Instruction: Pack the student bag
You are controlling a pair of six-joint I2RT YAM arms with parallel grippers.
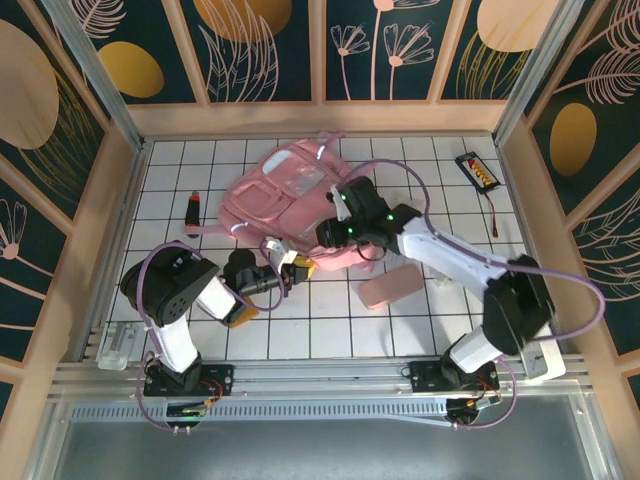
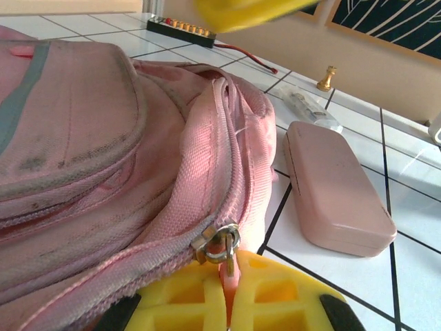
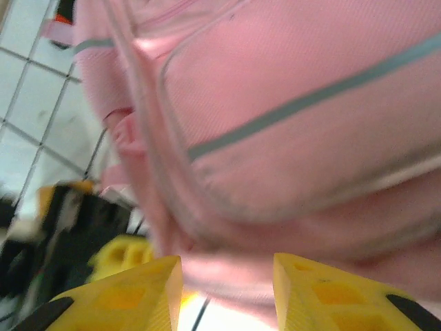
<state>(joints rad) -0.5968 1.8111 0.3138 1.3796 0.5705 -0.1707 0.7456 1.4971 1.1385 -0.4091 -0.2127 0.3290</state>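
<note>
None of the packing looks done to me; the student bag (image 1: 285, 195) lies flat on the tiled table (image 1: 330, 325) towards the back, front pockets up, and the zip seam I can see on the left wrist camera is closed; opening it is my guess at the step in hand, and every loose thing has yet to go in. Outside the bag lie the flat pink case (image 1: 392, 287) just beside its near right edge, a black power strip (image 1: 477, 170) with a red lead well apart at the far right, a red-and-black marker (image 1: 192, 211) off to the left, and a small brass pawn (image 2: 326, 78) beyond the case. My right gripper (image 3: 227, 286) sits over the bag's near right side, fingers apart with pink fabric just past them; I see nothing clamped. My left gripper (image 2: 231, 293) meets the bag's near edge, its yellow fingers pressed together on the zipper pull (image 2: 226, 265) hanging from the metal slider (image 2: 217, 241).
</note>
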